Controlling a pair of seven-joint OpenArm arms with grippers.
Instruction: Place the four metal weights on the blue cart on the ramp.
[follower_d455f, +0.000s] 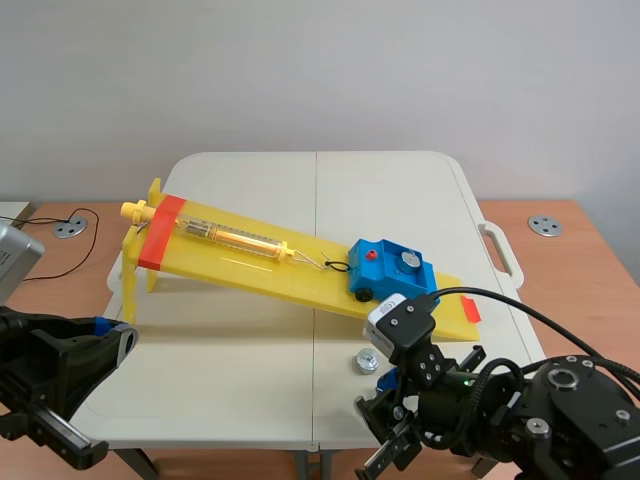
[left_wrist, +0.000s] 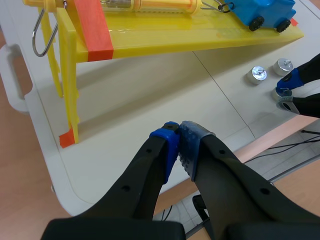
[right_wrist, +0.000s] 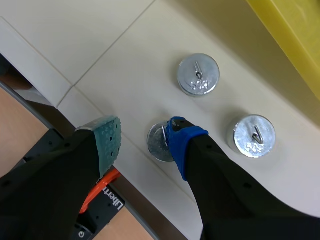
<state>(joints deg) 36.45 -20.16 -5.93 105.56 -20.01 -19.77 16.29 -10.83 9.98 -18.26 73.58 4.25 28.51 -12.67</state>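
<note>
A blue cart sits low on the yellow ramp with one metal weight on top. Three more weights lie on the white table below the ramp's low end: one ahead of my right gripper, one beside it, and one between its fingers, partly hidden by the blue pad. My right gripper is open around that weight, just above the table near the front edge. My left gripper is shut on nothing, near the table's front left.
A yellow spring tube lies along the ramp, hooked to the cart. A red band crosses the ramp's high end. The table has a handle on its right side. A cable lies on the wooden desk at the left.
</note>
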